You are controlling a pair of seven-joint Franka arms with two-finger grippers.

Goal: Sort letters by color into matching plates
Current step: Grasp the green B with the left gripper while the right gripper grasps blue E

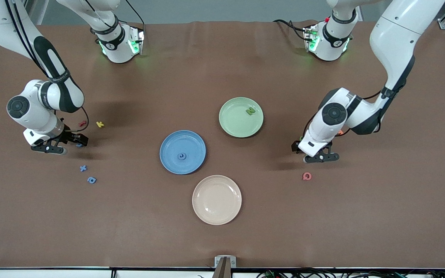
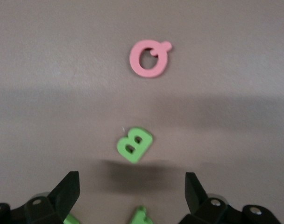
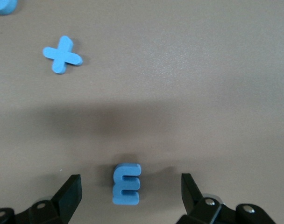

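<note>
- While the right gripper (image 3: 131,191) sits low over the table (image 1: 222,58) at the right arm's end, you have its jaws spread wide with the blue E (image 3: 127,183) lying flat between them, touched by neither finger.
- Close on the E across its short width; by my guess it is light, stiff foam or plastic, so a soft squeeze should do, but it may skid or tip if 1 finger lands first.
- Near it lie 2 more blue letters: the X (image 1: 83,168) and, just beside that and nearer the front camera, a round one (image 1: 92,180). A red letter (image 1: 82,124) and a yellow K (image 1: 99,124) sit farther from the camera; leave those alone.
- You have the left gripper (image 2: 131,193) low over the left arm's end, jaws wide and holding nothing. The green B (image 2: 134,144) lies flat just ahead of its fingertips, and bits of green show at the edge of the wrist view under the jaws. Take the B across its narrow span.
- A pink Q (image 2: 149,58) lies near the B; it is not yours to sort.
- Mid-table, the blue plate (image 1: 168,148) already holds 1 blue letter (image 1: 182,156), and the green plate (image 1: 230,123) holds a green N (image 1: 250,111). The cream plate (image 1: 217,199) is bare.
- Sorting looks early: 1 letter each in the blue and green plates.
</note>
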